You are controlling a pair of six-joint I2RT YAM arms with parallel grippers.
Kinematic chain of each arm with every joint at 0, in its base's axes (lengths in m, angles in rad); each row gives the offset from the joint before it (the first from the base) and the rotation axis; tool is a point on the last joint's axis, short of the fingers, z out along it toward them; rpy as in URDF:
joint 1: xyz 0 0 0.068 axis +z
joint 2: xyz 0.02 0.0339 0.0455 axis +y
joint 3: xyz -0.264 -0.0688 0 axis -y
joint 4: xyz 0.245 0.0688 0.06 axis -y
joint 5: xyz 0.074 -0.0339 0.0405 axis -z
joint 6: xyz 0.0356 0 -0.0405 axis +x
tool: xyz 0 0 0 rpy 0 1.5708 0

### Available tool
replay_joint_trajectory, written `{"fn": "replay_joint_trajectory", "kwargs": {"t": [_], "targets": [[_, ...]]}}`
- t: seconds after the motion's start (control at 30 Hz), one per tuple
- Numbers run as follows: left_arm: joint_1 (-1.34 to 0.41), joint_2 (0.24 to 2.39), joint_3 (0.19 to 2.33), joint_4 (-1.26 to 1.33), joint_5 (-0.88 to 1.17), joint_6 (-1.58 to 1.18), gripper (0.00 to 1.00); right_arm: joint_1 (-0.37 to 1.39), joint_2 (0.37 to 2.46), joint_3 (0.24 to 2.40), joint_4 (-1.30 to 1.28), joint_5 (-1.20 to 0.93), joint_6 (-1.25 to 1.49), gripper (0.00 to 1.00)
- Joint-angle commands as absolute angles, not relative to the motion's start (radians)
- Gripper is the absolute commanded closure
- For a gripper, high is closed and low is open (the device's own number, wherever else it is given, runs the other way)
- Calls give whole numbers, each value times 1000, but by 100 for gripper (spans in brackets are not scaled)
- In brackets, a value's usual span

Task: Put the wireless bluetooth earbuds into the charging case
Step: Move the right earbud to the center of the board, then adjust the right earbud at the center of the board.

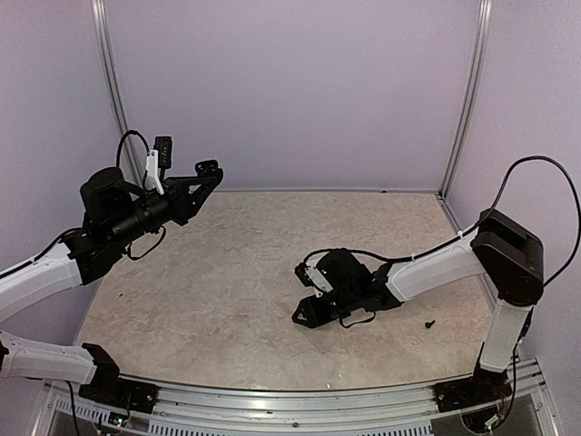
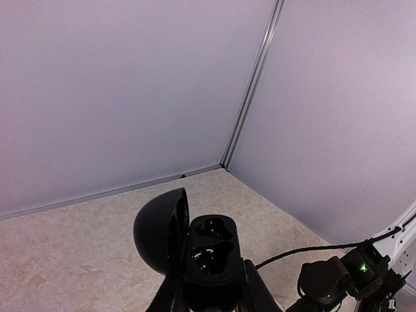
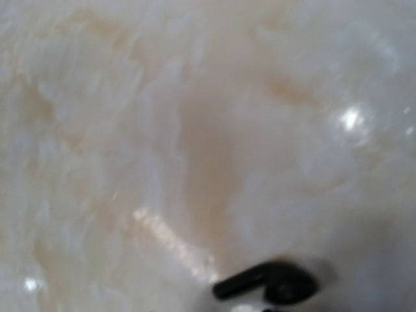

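Progress: early. 0 of 2 earbuds seated.

Left gripper (image 2: 211,296): raised well above the table (image 1: 227,272) at the left rear, clamped on the lower body of the case (image 2: 209,260). The case is black here, not white. Its lid (image 2: 161,229) stands hinged open to the left. Both wells (image 2: 211,229) face up toward the left wrist camera and look empty: glossy dark hollows, nothing sitting in them. So the case is lifted, opened and presented, and that part looks done.

Right gripper (image 1: 313,304): down low at the table surface, mid-right. Its wrist view is badly blurred and its own fingers do not show clearly. 1 black earbud (image 3: 273,283), with a rounded head and short stem, lies at the bottom edge of that view against the pale tabletop. I cannot tell whether the fingers are closed on it, merely around it, or apart from it.

1 small black bit (image 1: 429,323) lies on the table to the right of the right gripper, apart from it. It is too small to say whether this is the 2nd earbud or something else.

Left to do, by my judgement: secure the 1st earbud, carry it across to the held case, seat it in a well, then repeat for the 2nd. The 2 arms are well apart now.
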State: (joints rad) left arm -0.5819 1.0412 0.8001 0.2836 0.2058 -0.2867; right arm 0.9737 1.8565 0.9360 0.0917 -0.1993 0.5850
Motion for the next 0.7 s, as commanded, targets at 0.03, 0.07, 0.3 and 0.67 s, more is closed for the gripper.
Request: {"fn": "replay_joint_trajectory", "kwargs": {"t": [0.03, 0.07, 0.3, 0.67], "targets": [[-574, 1030, 795, 312, 216, -285, 100, 960, 1813, 943, -5, -216, 554, 63], [-574, 1030, 796, 311, 216, -284, 100, 949, 1804, 950, -25, -209, 543, 63], [-575, 1029, 797, 308, 215, -284, 100, 905, 1769, 965, -98, -185, 500, 65], [-574, 1028, 798, 310, 218, -279, 100, 901, 1846, 1023, -66, -308, 489, 76]]}}
